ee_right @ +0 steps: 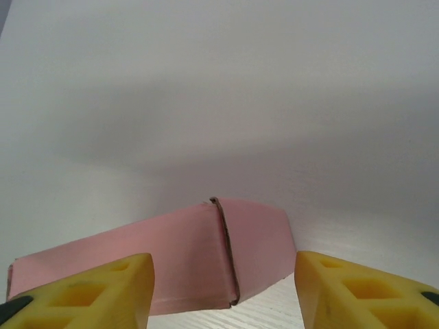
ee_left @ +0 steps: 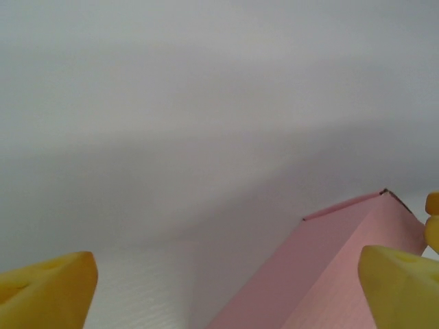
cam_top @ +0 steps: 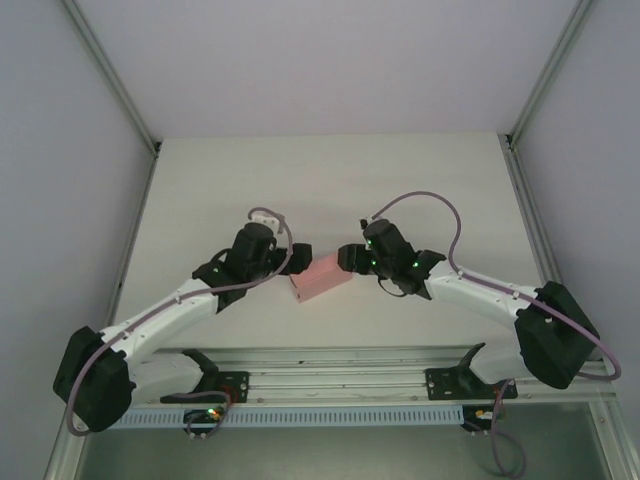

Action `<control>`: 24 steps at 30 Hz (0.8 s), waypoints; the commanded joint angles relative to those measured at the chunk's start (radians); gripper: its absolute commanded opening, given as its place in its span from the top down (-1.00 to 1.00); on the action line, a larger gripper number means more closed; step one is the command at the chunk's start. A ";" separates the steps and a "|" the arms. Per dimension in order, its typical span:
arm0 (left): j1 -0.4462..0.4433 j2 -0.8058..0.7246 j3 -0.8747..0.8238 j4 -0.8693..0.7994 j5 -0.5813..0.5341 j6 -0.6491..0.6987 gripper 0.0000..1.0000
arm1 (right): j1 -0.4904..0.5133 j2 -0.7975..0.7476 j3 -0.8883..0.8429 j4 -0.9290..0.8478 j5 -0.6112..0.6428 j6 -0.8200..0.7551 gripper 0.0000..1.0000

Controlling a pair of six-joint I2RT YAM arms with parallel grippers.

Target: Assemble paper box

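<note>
Reaching left gripper [ee_left: 226, 288]: we see fingers spread wide, gripping nothing, beside the box's left end.
Right gripper [ee_right: 230, 291]: fingers apart, straddling the box's right end without pinching.
Paper box [cam_top: 320, 277]: pink, on the table [cam_top: 330, 180], midway between side edges, nearer the near edge.

Soft, even light, faint shadows; wrist views slightly blurred
</note>
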 commanded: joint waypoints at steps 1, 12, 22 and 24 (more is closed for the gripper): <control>0.056 -0.029 0.085 -0.143 -0.055 -0.019 -1.00 | -0.023 -0.029 0.044 -0.040 -0.012 -0.135 -0.53; 0.282 0.001 0.143 -0.274 -0.042 -0.038 -1.00 | -0.079 0.087 0.266 -0.326 -0.669 -1.392 -0.99; 0.397 -0.039 0.070 -0.259 0.019 -0.060 -1.00 | 0.021 0.327 0.535 -0.619 -0.476 -1.827 -0.99; 0.406 -0.047 0.062 -0.262 0.020 -0.060 -1.00 | 0.027 0.396 0.607 -0.691 -0.445 -1.854 -0.99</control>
